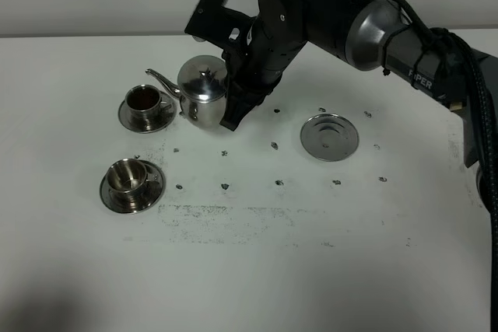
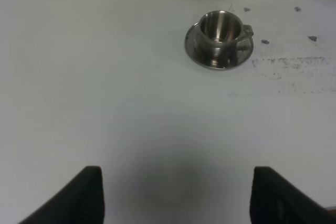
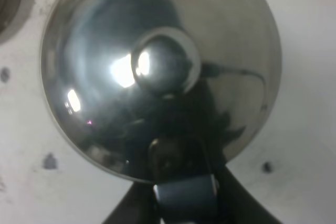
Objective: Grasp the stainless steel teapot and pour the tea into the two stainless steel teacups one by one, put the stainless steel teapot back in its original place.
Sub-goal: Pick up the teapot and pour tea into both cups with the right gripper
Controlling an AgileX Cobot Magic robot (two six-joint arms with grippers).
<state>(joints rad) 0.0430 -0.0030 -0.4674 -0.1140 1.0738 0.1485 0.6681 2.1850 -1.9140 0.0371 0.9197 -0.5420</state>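
Ext. high view: stainless steel teapot (image 1: 204,89) sat upper left of centre, approx. upright, spout pointing left twd the far teacup (image 1: 147,106), tip just beside its rim. That cup held the tea (image 1: 142,97) — dark reddish-brown — and stood on its saucer (image 1: 129,120). Near teacup (image 1: 128,176), lower left on its own saucer, showed only steel inside. Right claw (image 1: 233,110), arm stretching in from upper right, was clamped on the pot's handle at its right side. Right wrist view gave the lid and knob (image 3: 165,61) w/ the handle pinched just behind. Couldn't tell if the pot touched the counter (image 1: 249,270). Round steel disc (image 1: 329,137) lay right of centre, well apart from the pot. Left claw (image 2: 177,174) — fingers spread wide, gripping nothing — hung over the counter, near teacup ahead of it.
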